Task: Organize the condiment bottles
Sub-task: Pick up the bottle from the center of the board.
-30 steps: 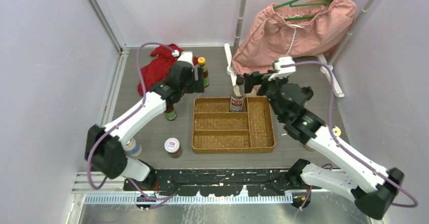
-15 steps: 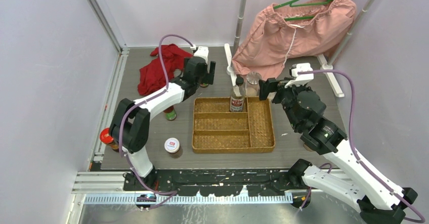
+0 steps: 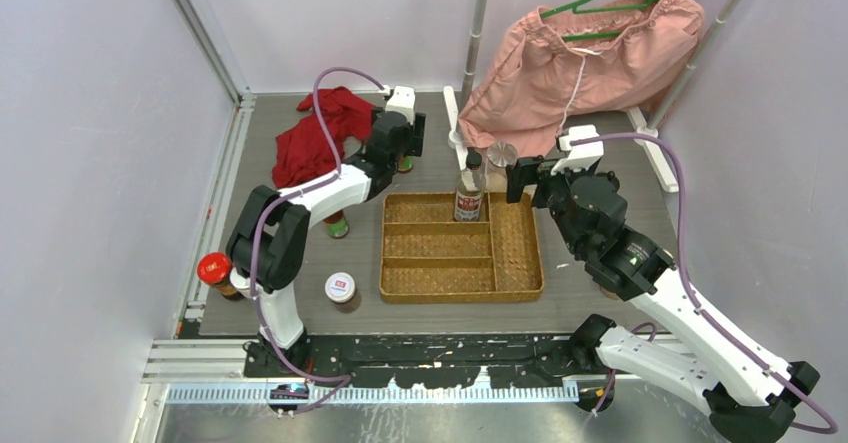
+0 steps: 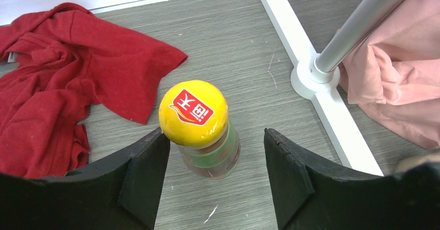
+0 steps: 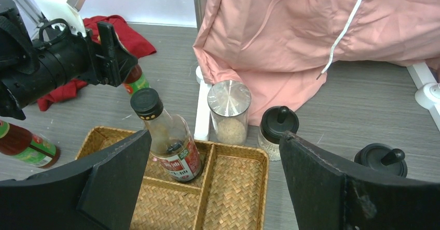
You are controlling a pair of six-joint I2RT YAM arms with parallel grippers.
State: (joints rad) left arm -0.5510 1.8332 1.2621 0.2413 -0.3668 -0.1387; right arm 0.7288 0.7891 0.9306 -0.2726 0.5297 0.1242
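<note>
Though half hidden from above, shows clearly at the left wrist: yellow-capped bottle [image 4: 193, 110] upright on the worktop [image 4: 249, 48] between the parted fingers [image 4: 140, 183] of the left hand [image 4: 216, 136]. Right hand [image 5: 214, 136] also parted, empty; black-capped bottle [image 5: 168, 141] ahead on its left side, in the tray [image 5: 233, 188].

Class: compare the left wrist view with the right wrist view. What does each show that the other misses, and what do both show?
Only the left wrist view shows the yellow cap and red logo of the sauce bottle, seen from above inside the open left pincer. Only the right wrist view shows the wicker tray with the black-capped bottle standing in it, the silver-lidded jar and two black-lidded shakers. Both show that sauce bottle, the red cloth and the pink garment.
</note>
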